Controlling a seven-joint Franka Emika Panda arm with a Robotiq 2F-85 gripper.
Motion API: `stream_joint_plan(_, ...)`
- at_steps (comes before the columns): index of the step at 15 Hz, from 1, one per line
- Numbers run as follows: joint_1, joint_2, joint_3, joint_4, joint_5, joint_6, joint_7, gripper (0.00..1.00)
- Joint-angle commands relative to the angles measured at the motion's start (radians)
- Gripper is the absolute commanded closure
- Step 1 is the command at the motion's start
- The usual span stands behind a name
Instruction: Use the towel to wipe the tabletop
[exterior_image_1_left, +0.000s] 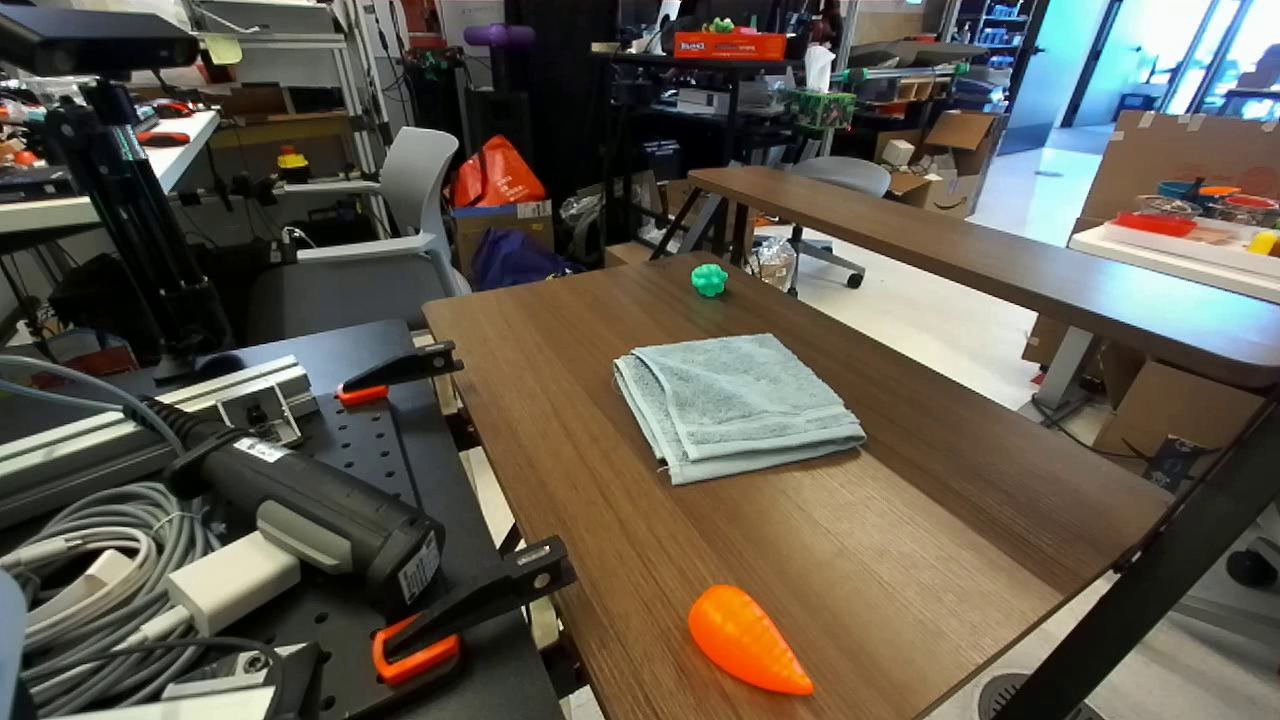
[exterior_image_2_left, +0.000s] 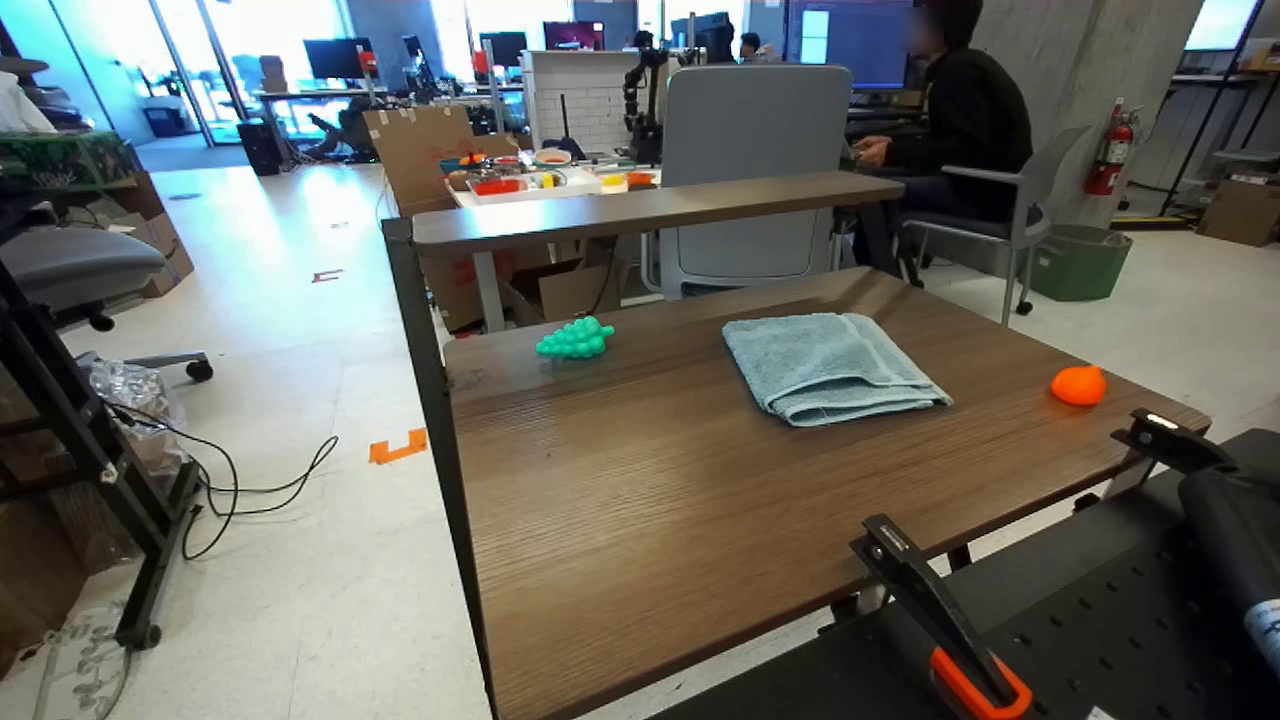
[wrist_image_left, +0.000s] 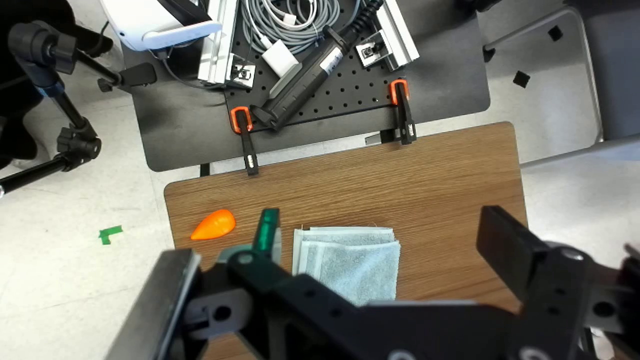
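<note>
The wrist view alone shows the gripper (wrist_image_left: 382, 231), its fingers (wrist_image_left: 268, 232) wide apart. Below it, on the brown tabletop (wrist_image_left: 450, 175), the folded towel (wrist_image_left: 354, 262) appears in the gap between the fingers, nearer the green-tinged one. The gripper's body covers part of the towel there; both exterior views show the towel whole. Outside the gap, on the green-tinged finger's side, lies an orange toy (wrist_image_left: 215, 225): a teardrop in the wrist view, though in an exterior view the orange toy (exterior_image_2_left: 1078, 386) looks like a round lump. Both exterior views also show a lumpy green toy (exterior_image_1_left: 709, 280), with the towel between it and the orange toy. Ahead of the fingers, two clamps (wrist_image_left: 246, 141) sit at the edge of a black bench (wrist_image_left: 445, 80). A seated person (exterior_image_2_left: 960, 130) shows only in an exterior view.
</note>
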Motion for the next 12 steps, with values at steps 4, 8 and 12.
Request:
stream_joint_plan(4, -0.019, 0.002, 0.016, 0.002, 0.003, -0.002, -0.004, 0.0)
stream_joint_plan(8, -0.019, -0.022, 0.014, -0.017, 0.03, 0.036, -0.003, 0.0)
stream_joint_plan(12, -0.005, 0.069, 0.029, 0.022, 0.135, 0.112, 0.052, 0.0)
